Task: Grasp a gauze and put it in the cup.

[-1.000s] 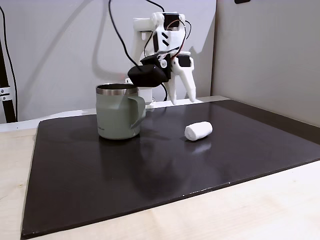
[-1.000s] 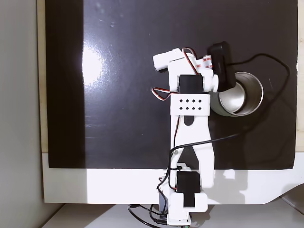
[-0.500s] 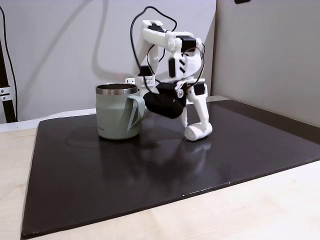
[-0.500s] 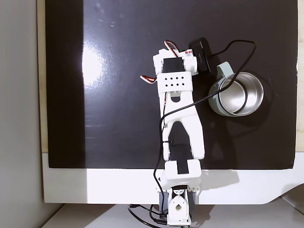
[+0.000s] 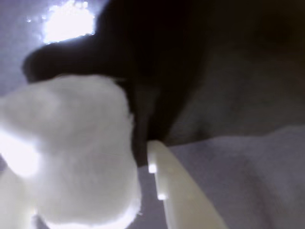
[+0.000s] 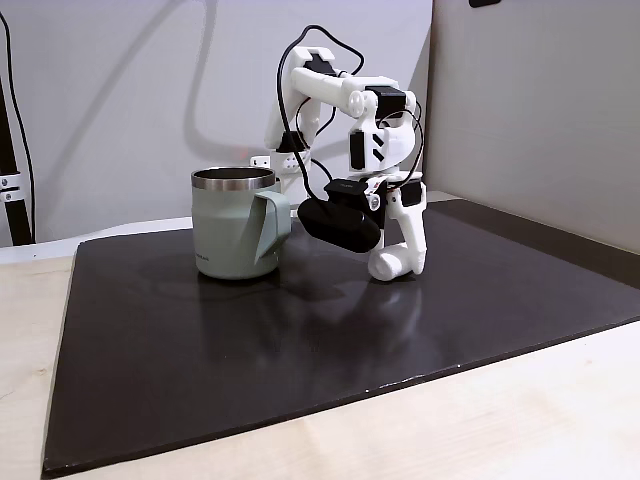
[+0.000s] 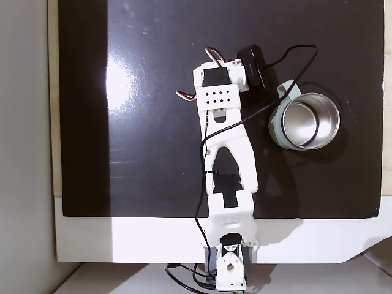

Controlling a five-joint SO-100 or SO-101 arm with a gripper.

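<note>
Progress is at the grasp stage: claw (image 6: 393, 262), spread, straddles the gauze (image 6: 388, 264) lying on the dark desk mat (image 6: 300, 340), with closing, lifting and transfer to the cup (image 6: 234, 222) beside it not yet done.

Gauze (image 6: 392, 262) on mat (image 6: 250, 350), right of cup (image 6: 236, 235).

The wrist view is dim and badly blurred, the gauze (image 5: 71, 152) overexposed beside the fingers (image 5: 178, 191). Both fixed views are sharp and brightly lit. Glare marks the worktop (image 7: 119, 82) left of the fingers in a fixed view.
</note>
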